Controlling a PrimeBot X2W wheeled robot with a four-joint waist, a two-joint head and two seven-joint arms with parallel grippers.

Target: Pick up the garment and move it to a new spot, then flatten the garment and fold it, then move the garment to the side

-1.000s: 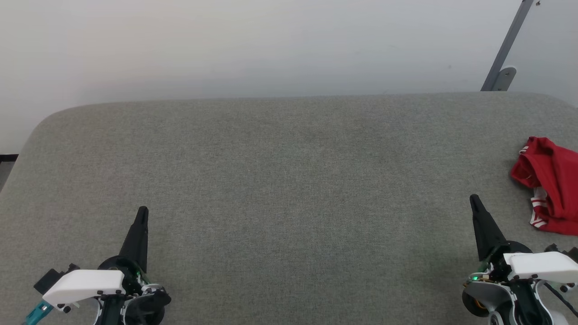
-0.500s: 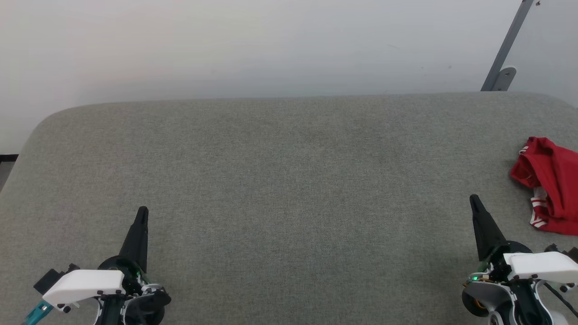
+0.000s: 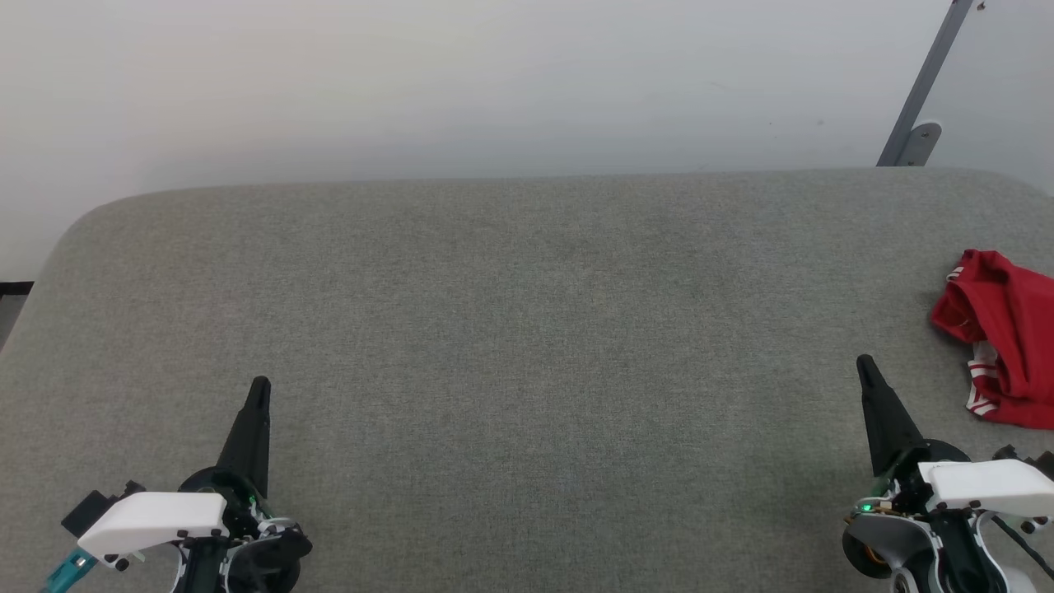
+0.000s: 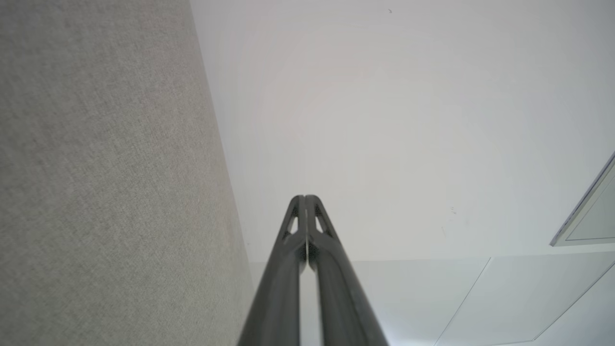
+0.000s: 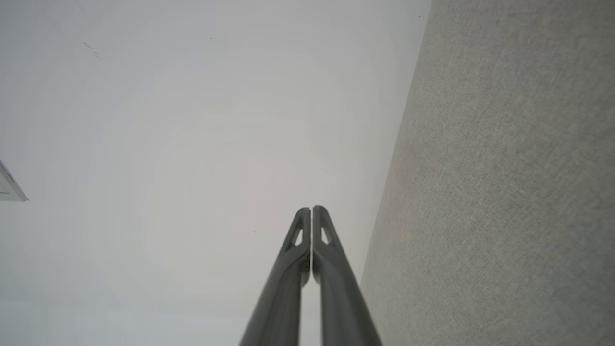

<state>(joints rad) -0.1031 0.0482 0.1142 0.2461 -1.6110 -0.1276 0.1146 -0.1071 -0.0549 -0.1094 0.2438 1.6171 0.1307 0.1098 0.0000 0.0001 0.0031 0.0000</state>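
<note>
Against a white wall (image 3: pixel 412 82), grey fabric surface (image 3: pixel 527 329), red garment (image 3: pixel 1009 325) far right

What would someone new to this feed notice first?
The crumpled red garment, bunched on the grey fabric table at the head view's right edge, with striped white trim showing. Next come the dark pointed grippers low in that view: left gripper and right gripper, both shut and empty, the right one nearer the garment.

tapered black fingers (image 3: pixel 249 432), white wrist housings (image 3: pixel 152 519)
</note>
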